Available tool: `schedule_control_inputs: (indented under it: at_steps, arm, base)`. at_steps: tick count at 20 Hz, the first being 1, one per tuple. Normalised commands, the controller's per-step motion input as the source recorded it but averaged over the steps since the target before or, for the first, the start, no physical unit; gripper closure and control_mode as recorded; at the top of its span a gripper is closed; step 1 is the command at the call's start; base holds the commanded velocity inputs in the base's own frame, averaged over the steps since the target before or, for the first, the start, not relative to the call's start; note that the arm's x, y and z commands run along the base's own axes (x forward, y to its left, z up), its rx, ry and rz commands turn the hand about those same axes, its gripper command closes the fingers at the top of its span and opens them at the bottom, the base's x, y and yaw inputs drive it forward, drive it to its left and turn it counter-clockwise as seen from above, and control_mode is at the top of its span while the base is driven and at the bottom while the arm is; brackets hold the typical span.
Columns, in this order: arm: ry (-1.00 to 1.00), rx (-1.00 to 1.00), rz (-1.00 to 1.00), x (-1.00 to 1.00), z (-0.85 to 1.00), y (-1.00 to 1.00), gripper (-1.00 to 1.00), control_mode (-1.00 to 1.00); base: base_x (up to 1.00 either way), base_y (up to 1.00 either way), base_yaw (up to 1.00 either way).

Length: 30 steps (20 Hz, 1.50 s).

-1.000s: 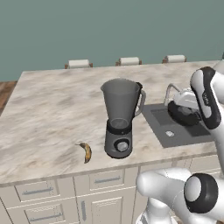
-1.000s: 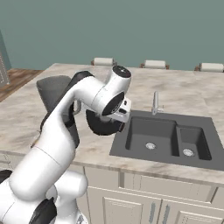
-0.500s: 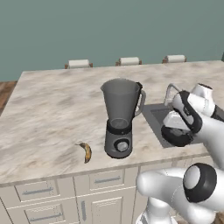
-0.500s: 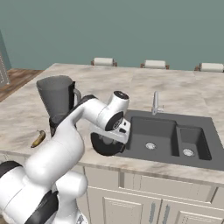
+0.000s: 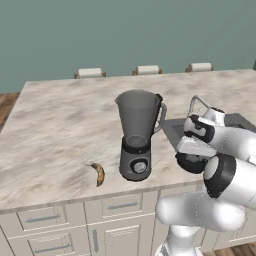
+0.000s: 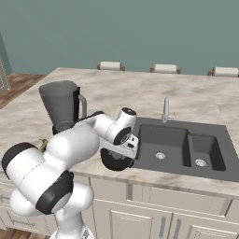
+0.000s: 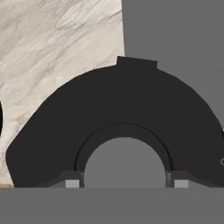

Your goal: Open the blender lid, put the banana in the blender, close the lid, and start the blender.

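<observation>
The blender [image 5: 136, 136] stands on the counter with its grey jar open at the top; it is also in the right base view [image 6: 62, 106]. My gripper [image 5: 192, 155] is shut on the blender lid [image 5: 190, 164], a black disc held low over the counter between the blender and the sink. In the right base view the lid [image 6: 115, 160] hangs under the hand [image 6: 120, 148]. The hand view shows the lid [image 7: 122, 105] close up, tab away from me, its centre cap between my fingertips [image 7: 72, 183]. The banana [image 5: 99, 173] lies on the counter left of the blender's base.
A dark double sink [image 6: 182, 144] with a faucet [image 6: 165, 109] is set in the counter right of the lid. The marble counter [image 5: 65, 130] stretches wide to the left and behind the blender. Drawers [image 5: 45, 219] run below its front edge.
The arm has swung down and forward with the lid, from chest height over the sink's edge to low above the counter beside the sink. Blender and banana have stayed put.
</observation>
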Motion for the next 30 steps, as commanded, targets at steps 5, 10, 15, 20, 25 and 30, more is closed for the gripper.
schedule_control_inputs:
  at_steps: [5, 10, 15, 20, 25, 30]
  arm:
    - [0.04, 0.00, 0.00, 0.47, -0.30, -0.22, 1.00, -1.00]
    - [0.00, 0.00, 0.00, 0.37, -0.21, -0.07, 1.00, -1.00]
    - [0.00, 0.00, -0.02, 0.07, -0.43, 0.09, 1.00, -1.00]
    - [0.00, 0.00, -0.02, -0.02, -0.27, 0.05, -1.00, -1.00]
    - [-0.03, 0.00, -0.05, -0.10, 0.16, 0.08, -1.00, -1.00]
    - [-0.16, 0.00, -0.02, 0.00, 0.46, 0.02, -1.00, -1.00]
  base:
    - [0.00, 0.00, 0.00]
    - [0.00, 0.00, 0.00]
    - [0.00, 0.00, 0.00]
    - [0.00, 0.00, 0.00]
    - [0.00, 0.00, 0.00]
    - [0.00, 0.00, 0.00]
